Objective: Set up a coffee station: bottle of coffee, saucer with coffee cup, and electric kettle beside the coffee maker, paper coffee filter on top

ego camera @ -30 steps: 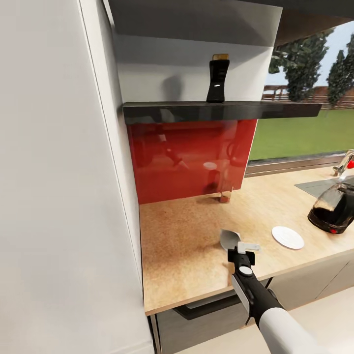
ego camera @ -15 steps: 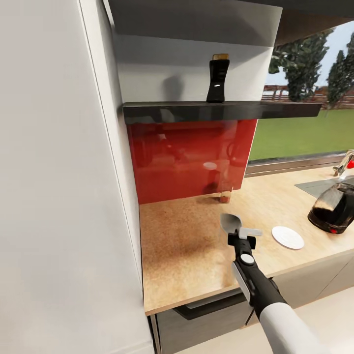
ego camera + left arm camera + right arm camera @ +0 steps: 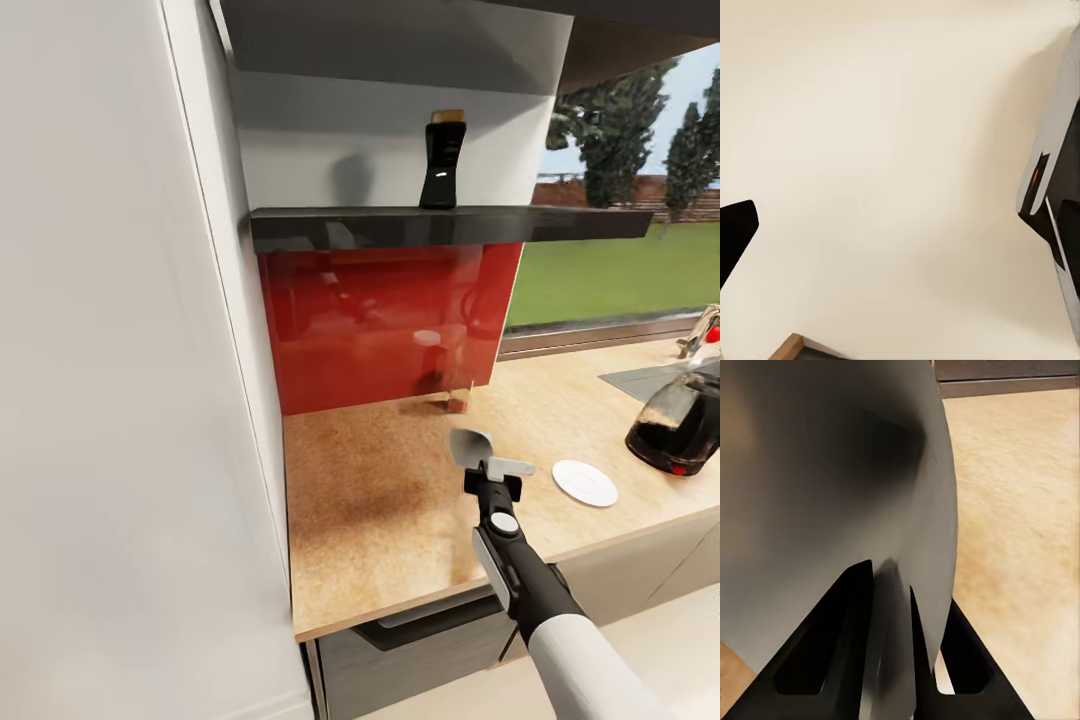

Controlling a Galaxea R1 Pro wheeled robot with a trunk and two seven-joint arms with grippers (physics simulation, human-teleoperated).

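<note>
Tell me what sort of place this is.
Most likely a home kitchen: a wooden countertop with a red backsplash, a dark shelf holding a bottle, and a kettle beside a window onto a lawn.

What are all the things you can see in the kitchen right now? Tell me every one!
Bottle of coffee: one, black with tan cap, upright on the dark shelf.
Saucer: one, white, flat on the countertop.
Dark pot: one, black with red base, countertop's right edge; unclear whether coffee maker or kettle.
Small clear item: one, reddish bottom, by the red backsplash.
Grey curved thing: one, pinched in the right gripper; identity unclear.
Right arm: one, black and white, over the counter edge.
</note>
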